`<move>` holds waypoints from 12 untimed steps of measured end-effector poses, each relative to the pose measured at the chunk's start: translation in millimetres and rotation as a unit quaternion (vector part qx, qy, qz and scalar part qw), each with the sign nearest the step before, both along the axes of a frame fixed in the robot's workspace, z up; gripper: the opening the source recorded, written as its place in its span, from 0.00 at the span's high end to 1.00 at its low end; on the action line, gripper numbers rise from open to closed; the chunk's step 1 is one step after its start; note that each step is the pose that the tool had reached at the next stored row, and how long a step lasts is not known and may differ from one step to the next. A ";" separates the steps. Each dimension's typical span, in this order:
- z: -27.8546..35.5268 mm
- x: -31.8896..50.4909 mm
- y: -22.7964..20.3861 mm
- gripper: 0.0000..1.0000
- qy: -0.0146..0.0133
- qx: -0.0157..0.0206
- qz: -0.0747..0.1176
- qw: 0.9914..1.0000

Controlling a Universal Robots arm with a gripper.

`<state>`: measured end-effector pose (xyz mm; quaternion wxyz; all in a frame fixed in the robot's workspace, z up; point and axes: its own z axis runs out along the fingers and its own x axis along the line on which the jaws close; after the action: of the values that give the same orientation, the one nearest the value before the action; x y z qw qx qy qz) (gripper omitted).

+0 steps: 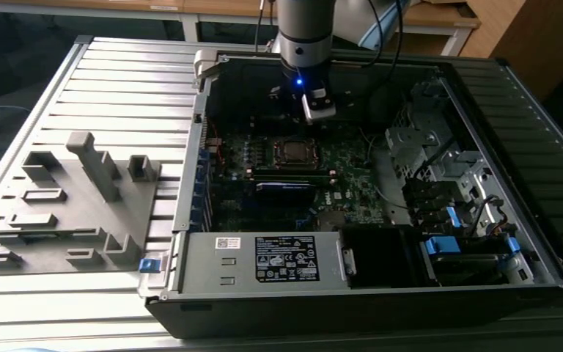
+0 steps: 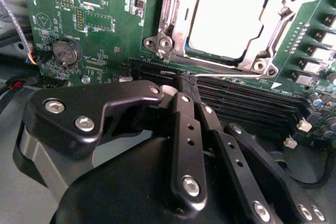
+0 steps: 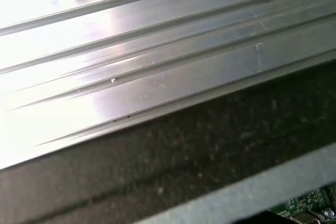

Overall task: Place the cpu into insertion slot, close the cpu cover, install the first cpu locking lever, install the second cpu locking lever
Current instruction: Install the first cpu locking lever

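Black steel of the computer case (image 1: 516, 242) on every side of the pincer (image 1: 317, 110) in the exterior view: likely trouble here, a knock against a wall or a snag of the trailing cable (image 1: 397, 44) on any sideways sweep. Reaching almost straight down through the open side, the arm (image 1: 304, 33), wrist upright, tips aimed at the motherboard (image 1: 360, 172). Hanging above the board, apart from it, with the cpu socket (image 1: 295, 151) below and a little ahead of the tips, toward the white-labelled power supply box (image 1: 286, 258). Well apart, outside the case, a grey fixture plate (image 1: 67, 205).

Second wrist view: fingers (image 2: 181, 119) drawn narrow, all but touching, nothing between them. Just beyond the tips, memory slots (image 2: 247, 100); beyond those, the socket. Flat in its slot, the cpu (image 2: 228, 22), with the cpu cover (image 2: 177, 22) lowered around it and the dull metal top showing through the window. Along the frame edge nearest the pincer, a thin locking lever (image 2: 220, 67); cannot tell whether hooked under its catch. Worst risk, by judgement: a slip off that slim rod, sending hard tips into the slots or the board's small parts. Also, too steep a push, springing the lever back and lifting the cover.

First wrist view: ribbed aluminium table (image 3: 157, 66), dark case wall (image 3: 184, 156), and a corner of green board beside it. Suggests a wrist near the case's rim, so little room for tilting.
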<state>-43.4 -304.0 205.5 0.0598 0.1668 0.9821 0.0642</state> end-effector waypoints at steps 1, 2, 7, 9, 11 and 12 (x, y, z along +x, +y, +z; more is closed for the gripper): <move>-0.4 0.0 0.1 0.89 -0.001 0.000 0.000 1.000; -0.8 -0.2 0.1 0.89 -0.002 0.000 0.000 1.000; -2.7 -2.6 0.0 0.89 -0.004 0.000 0.000 1.000; -2.9 -3.6 0.2 0.89 -0.004 0.000 0.000 1.000; -3.1 -3.9 0.3 0.89 -0.004 0.000 0.000 1.000; -3.3 -4.1 0.3 0.89 -0.005 0.000 0.000 1.000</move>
<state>-47.5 -303.7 202.2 0.0642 0.1666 0.9818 0.0650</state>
